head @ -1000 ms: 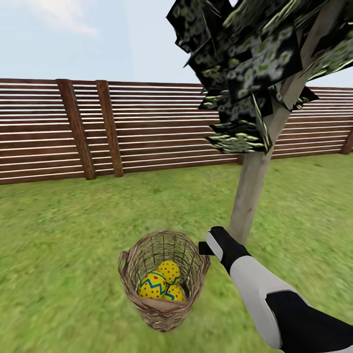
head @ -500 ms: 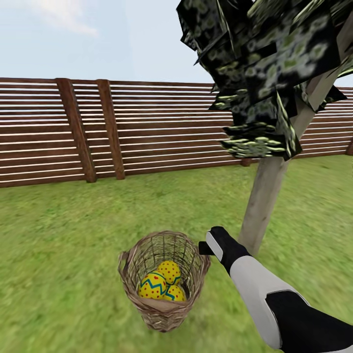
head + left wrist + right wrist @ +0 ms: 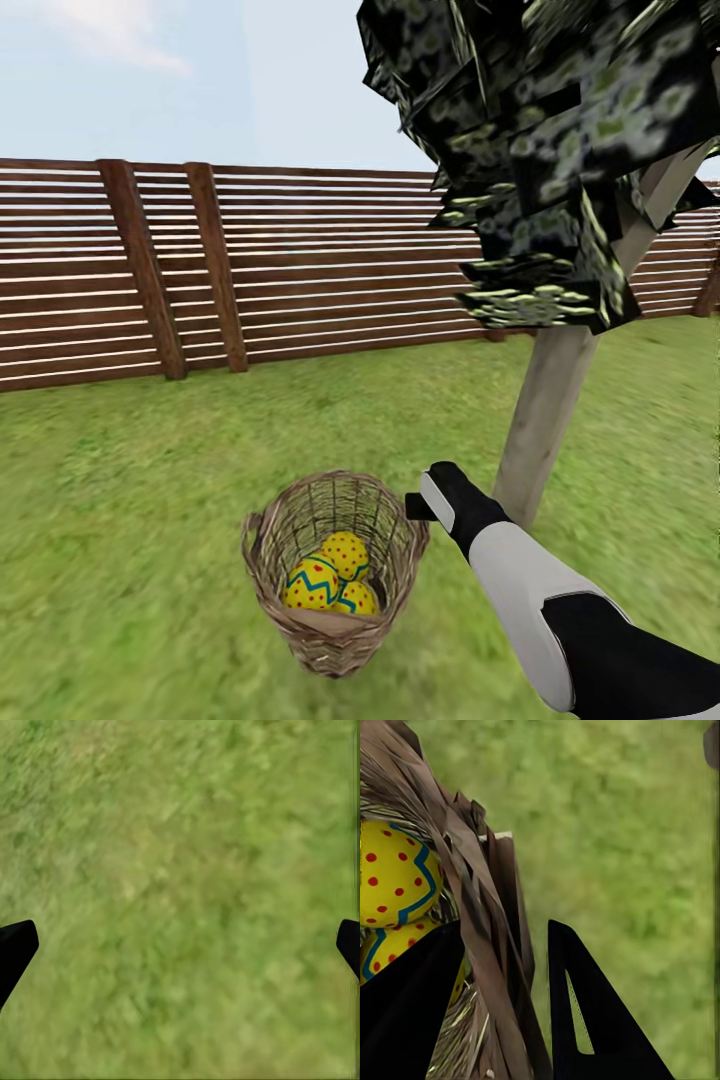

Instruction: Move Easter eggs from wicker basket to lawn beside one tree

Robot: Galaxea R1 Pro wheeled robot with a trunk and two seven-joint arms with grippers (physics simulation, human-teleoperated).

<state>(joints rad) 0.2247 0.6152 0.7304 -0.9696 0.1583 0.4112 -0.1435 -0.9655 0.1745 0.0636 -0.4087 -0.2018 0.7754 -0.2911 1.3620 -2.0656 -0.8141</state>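
View swung left, tree (image 3: 545,420) shifted right; R jaws pinching wicker basket (image 3: 335,570) rim. Eggs (image 3: 312,583) look smooth, slippery; I'd grip mid-belly.

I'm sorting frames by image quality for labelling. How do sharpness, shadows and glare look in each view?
Head view: wicker basket and eggs crisp, lawn smeared, no cast shadows or glare. Left wrist view: soft, blurry grass between dark fingertips. Right wrist view: the basket rim sharp between the right gripper fingers, grass behind blurred.
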